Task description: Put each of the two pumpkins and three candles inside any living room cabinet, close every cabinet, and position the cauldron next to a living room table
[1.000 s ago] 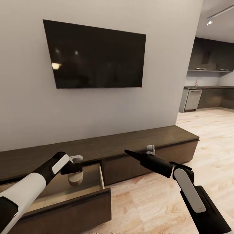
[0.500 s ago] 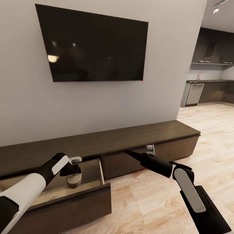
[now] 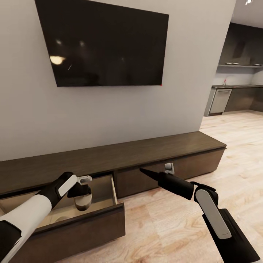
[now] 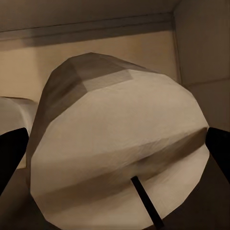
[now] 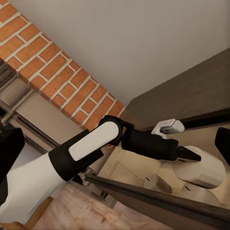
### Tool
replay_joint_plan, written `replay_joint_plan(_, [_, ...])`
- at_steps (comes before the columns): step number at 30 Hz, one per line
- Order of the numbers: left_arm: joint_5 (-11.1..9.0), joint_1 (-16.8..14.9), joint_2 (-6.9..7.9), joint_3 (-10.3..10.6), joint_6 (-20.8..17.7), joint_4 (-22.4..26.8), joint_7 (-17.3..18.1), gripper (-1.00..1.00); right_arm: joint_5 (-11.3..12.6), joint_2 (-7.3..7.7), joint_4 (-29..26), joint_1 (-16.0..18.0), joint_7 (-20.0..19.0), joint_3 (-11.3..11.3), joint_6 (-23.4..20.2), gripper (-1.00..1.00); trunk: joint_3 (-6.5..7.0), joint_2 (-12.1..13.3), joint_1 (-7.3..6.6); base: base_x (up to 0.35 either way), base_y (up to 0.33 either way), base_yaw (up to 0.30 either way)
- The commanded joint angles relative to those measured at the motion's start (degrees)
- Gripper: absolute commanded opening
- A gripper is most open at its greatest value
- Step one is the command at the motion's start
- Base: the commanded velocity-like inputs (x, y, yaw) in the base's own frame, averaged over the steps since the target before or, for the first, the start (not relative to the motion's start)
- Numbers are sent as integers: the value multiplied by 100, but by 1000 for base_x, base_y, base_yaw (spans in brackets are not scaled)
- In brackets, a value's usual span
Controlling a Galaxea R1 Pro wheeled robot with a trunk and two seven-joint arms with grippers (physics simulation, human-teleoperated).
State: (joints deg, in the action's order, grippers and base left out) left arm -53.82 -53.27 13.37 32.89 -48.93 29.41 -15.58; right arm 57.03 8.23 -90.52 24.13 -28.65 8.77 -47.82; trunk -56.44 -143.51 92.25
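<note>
Fingers (image 4: 9,153) of the left gripper (image 3: 83,199) were closed on a candle (image 3: 83,202), which was held inside the open drawer (image 3: 78,226) of the dark cabinet (image 3: 146,155). Further right, the right gripper (image 3: 146,171) was held out before a shut drawer front; how far its fingers were open could not be told.

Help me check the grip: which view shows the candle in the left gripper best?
The left wrist view: the candle shows close up, its wick end facing the camera, a dark finger at each side. The head view shows it small under the left gripper over the open drawer. The right wrist view shows it side-on.
</note>
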Motion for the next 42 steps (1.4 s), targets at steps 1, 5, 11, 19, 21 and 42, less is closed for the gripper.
replay_joint_plan(1, [-58,-4,8,42,-5,15,-51,-100,2,3,-1,4,-10,2,-17,100,-6,-3,-1,0,0,0])
replay_joint_plan(5, [-58,0,8,60,-3,31,-51,-100,1,3,-1,4,-10,2,-17,100,-6,-3,-1,28,0,0])
replay_joint_plan(11, [-58,0,8,74,-3,33,-51,-100,1,3,-1,4,-10,2,-17,100,-6,-3,-1,155,0,0])
replay_joint_plan(19, [-58,1,8,77,-4,37,-51,-100,1,3,-1,4,-6,2,-17,100,-6,-3,-1,120,0,0])
replay_joint_plan(21, [-58,0,8,77,-3,35,-51,-100,1,3,-1,4,-4,2,-17,100,-6,-3,-1,84,0,0])
replay_joint_plan(42, [-58,1,8,86,131,57,-42,-100,12,3,-1,4,-1,2,-17,100,-316,-21,35,8,0,0])
